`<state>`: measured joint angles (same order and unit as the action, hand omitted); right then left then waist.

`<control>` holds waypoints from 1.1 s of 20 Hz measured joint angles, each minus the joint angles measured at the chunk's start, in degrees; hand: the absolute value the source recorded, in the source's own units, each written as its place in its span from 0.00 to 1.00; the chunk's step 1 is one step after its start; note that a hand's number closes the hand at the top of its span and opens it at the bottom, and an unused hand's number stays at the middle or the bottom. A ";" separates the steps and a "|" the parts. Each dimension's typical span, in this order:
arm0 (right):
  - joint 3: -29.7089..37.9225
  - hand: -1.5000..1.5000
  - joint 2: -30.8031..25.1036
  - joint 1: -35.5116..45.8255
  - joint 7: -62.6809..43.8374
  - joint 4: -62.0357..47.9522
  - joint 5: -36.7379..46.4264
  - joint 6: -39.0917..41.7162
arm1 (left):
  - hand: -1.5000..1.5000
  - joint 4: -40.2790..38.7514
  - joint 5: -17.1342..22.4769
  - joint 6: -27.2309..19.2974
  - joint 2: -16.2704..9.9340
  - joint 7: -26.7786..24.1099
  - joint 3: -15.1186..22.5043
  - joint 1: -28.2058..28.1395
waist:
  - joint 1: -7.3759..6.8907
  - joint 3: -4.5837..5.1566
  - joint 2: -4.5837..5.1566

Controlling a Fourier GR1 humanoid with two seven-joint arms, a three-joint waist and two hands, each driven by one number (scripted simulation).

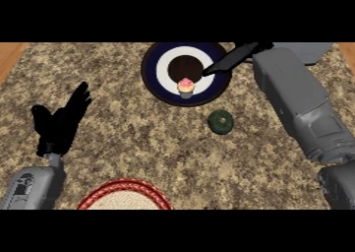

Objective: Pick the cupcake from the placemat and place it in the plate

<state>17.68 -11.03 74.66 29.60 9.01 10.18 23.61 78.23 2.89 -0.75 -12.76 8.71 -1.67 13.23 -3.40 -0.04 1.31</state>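
A cupcake [186,87] with pink frosting stands on the plate [155,78], a dark blue plate with a white ring and a brown centre, at the back of the counter. My right hand [231,59] reaches over the plate's right rim with straight fingers, just up and right of the cupcake and apart from it. The placemat [125,189], tan with a red woven border, lies at the front edge with nothing on the part that shows. My left hand [62,120] rests open at the left, fingers up.
A small dark green ring-shaped object [222,121] lies on the counter just below and right of the plate, close to my right forearm [303,108]. Wooden strips [6,56] border the speckled counter at both sides.
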 measured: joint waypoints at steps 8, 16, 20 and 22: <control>1.50 0.00 -3.13 -2.88 0.10 -1.46 -1.57 8.25 | 0.50 0.61 -0.24 0.55 0.31 -0.30 0.46 -0.49 | -0.85 -0.04 0.55; 1.59 0.00 -6.21 -4.91 0.60 -0.65 -1.33 8.84 | 0.50 1.35 -0.66 0.31 0.65 0.09 0.73 0.10 | -1.46 -0.09 0.89; 1.42 0.00 -7.63 -6.16 1.14 -0.29 -0.95 8.54 | 0.50 1.11 -0.64 0.59 0.76 -0.11 0.77 0.29 | -1.77 -0.12 1.07; 1.10 0.00 -8.18 -6.89 1.63 -0.09 -0.51 8.28 | 0.50 1.34 -0.71 0.45 1.04 0.26 0.97 0.54 | -2.04 -0.14 1.20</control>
<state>18.77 -19.21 67.77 31.22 8.92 9.67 31.89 79.58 2.18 -0.30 -11.71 8.97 -0.70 13.78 -5.45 -0.18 2.50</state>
